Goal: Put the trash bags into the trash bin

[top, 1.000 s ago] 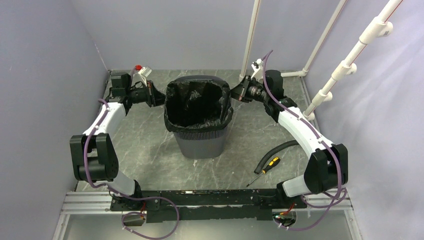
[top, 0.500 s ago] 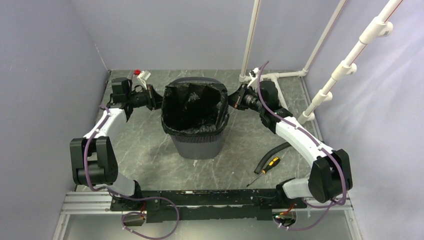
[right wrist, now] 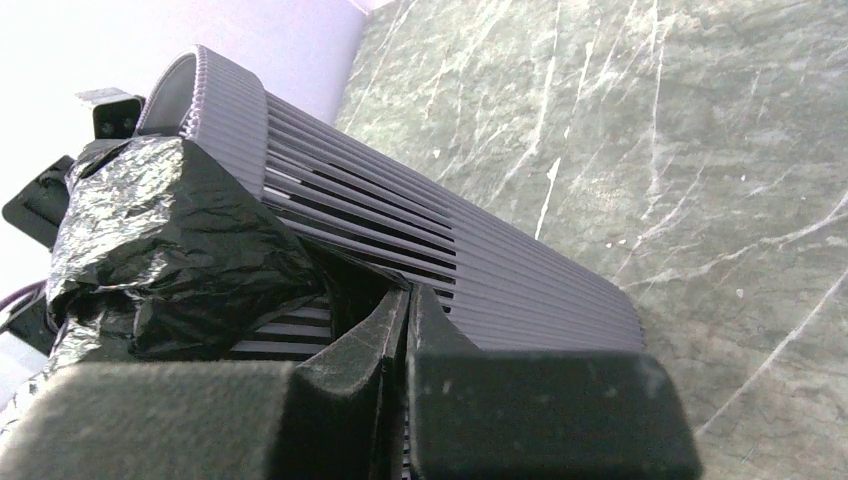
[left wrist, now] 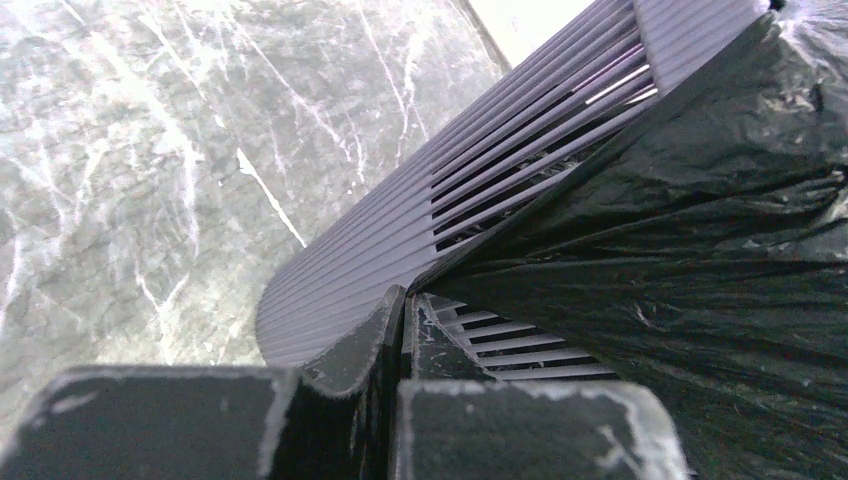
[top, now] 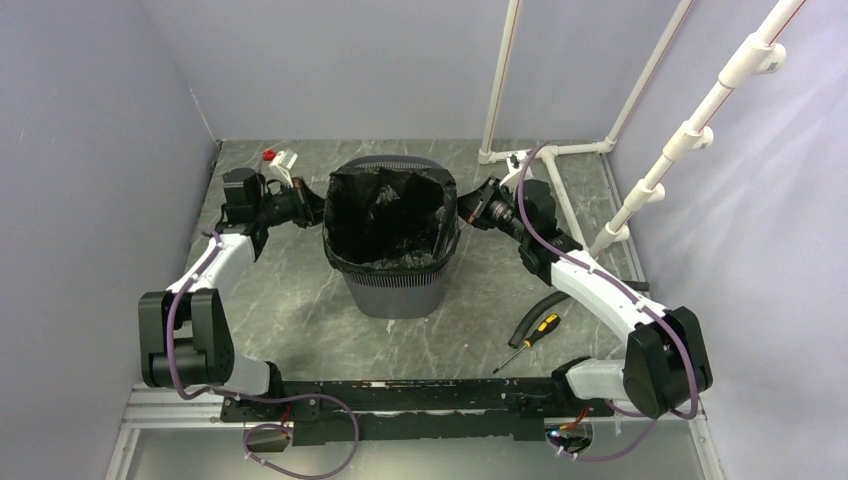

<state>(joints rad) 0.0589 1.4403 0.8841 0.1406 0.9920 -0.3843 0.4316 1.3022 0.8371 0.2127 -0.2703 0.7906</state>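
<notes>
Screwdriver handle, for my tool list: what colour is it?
Yellow and black handle; top external view shows it best.

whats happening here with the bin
Two robot arms are fitting a black trash bag into the grey mesh trash bin. The bag sits open inside, its edge draped over the near rim; the far rim shows bare. The left gripper and right gripper are each shut on the film at opposite sides of the bin. A screwdriver and black hose lie on the table to its right.
</notes>
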